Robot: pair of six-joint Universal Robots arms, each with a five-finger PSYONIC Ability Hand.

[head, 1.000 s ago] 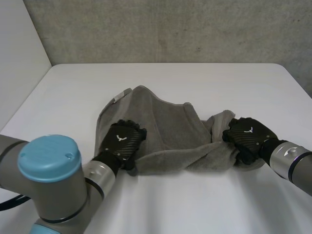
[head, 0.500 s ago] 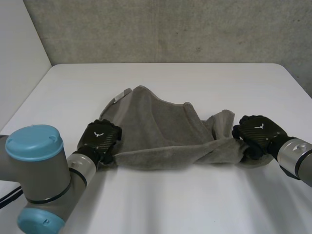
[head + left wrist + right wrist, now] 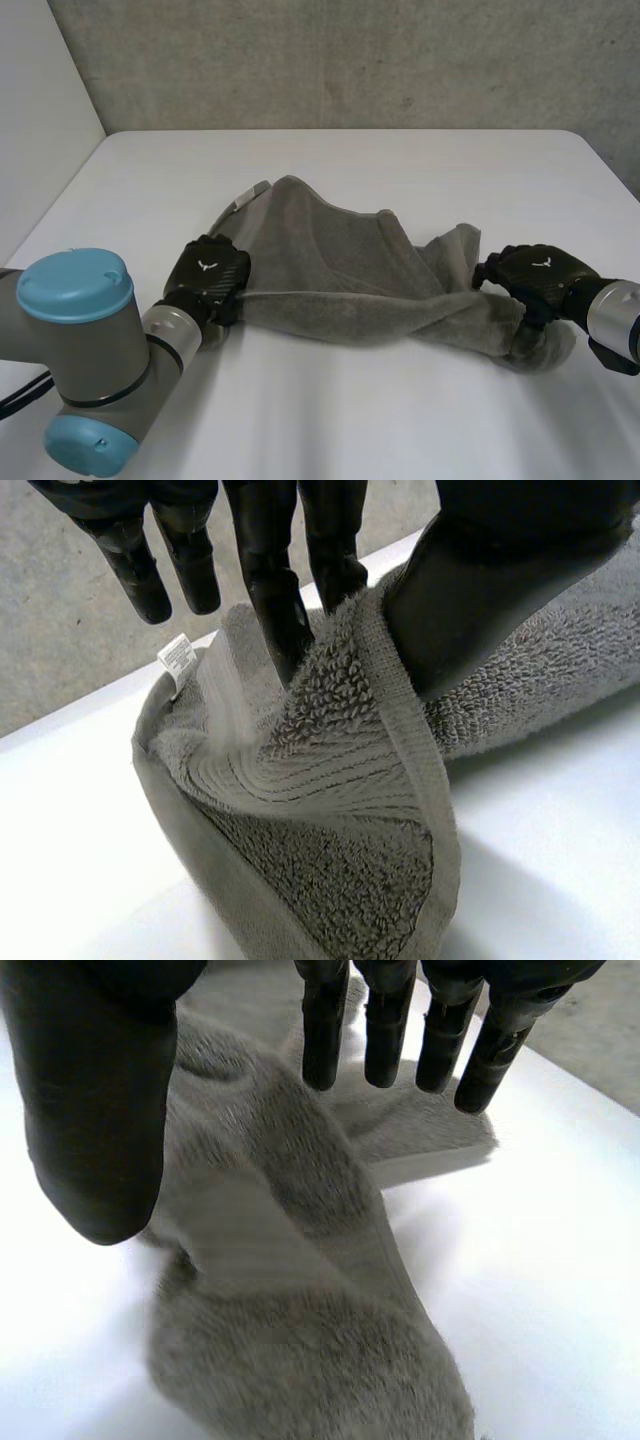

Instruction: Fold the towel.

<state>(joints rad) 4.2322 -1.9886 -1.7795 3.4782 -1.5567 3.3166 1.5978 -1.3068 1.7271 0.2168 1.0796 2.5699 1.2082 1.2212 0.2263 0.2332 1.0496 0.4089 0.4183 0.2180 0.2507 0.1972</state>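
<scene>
A grey towel (image 3: 340,270) lies rumpled across the middle of the white table (image 3: 350,160), pulled long from left to right. My left hand (image 3: 208,275) is at its near left corner. In the left wrist view the thumb (image 3: 490,590) and a finger (image 3: 270,590) pinch a raised fold of the towel (image 3: 330,810) at that corner. My right hand (image 3: 535,270) hovers at the towel's right end. In the right wrist view its fingers (image 3: 385,1030) are straight and the thumb (image 3: 95,1110) stands apart, with the towel (image 3: 290,1290) lying loose below the palm.
A small white label (image 3: 240,203) sticks out at the towel's far left corner, also seen beyond my left fingertips as a label (image 3: 178,658). A concrete wall (image 3: 350,60) stands behind the table. Bare tabletop surrounds the towel.
My left hand slid further left on the towel to its near left corner and closed on it. My right hand moved right and let go of the right end. The towel stretched out.
</scene>
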